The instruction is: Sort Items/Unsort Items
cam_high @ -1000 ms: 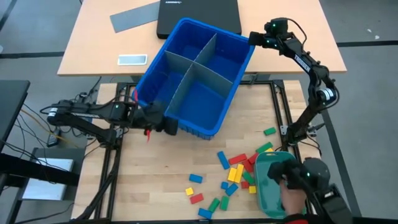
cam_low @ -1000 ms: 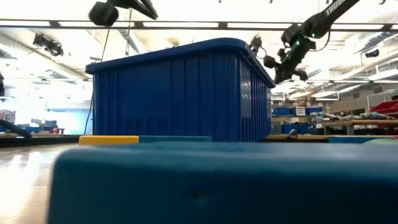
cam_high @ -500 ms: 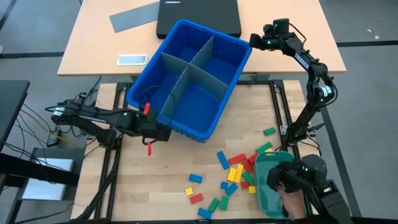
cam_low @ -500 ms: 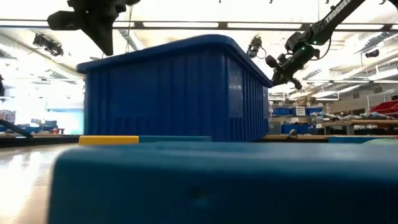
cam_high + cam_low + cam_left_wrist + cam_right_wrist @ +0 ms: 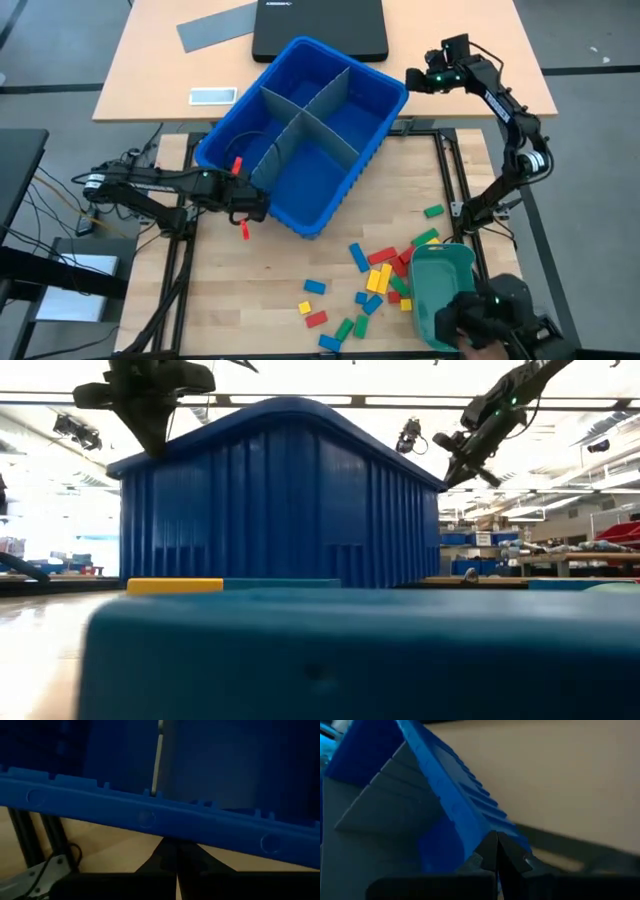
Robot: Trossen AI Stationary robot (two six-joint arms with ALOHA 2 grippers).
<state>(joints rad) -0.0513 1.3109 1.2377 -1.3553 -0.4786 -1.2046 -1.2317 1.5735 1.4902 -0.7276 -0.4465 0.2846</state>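
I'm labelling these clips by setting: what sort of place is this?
Most likely a robotics lab or workshop: a wooden-topped work table on a black metal frame, loose cables beside it, and open ceiling strip lights over shelves of blue storage bins behind.

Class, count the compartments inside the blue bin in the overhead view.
4 in the blue bin, split by the grey divider: one nearest the laptop, one nearest the right gripper, one nearest the left gripper, one nearest the loose blocks. None hidden.
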